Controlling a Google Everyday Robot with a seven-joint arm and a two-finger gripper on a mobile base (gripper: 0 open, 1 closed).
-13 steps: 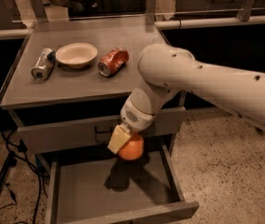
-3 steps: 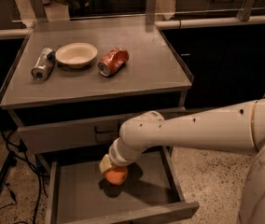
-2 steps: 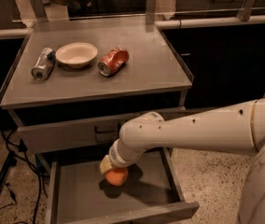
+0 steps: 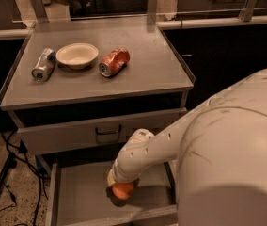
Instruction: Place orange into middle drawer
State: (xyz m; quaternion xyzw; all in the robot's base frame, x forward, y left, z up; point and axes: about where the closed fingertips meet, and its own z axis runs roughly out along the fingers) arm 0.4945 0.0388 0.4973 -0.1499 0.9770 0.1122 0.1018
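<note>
Cream-white, the pincer (image 4: pixel 116 181) reached low into the open middle drawer (image 4: pixel 77 197), with the orange (image 4: pixel 123 190) right at its tip, on or barely above the grey floor. Whether the pincer was clamped on the fruit or slack could not be told, since the wrist hid it. Above and behind the pincer sat a closed drawer front (image 4: pixel 67 134). Higher, on the counter (image 4: pixel 161 65), were a bowl (image 4: pixel 77 55), a silver can (image 4: pixel 43 65) and a crushed red can (image 4: pixel 114 61). Done well, the release would come only with the fruit resting on the floor, followed by a straight lift clear of that drawer front.
</note>
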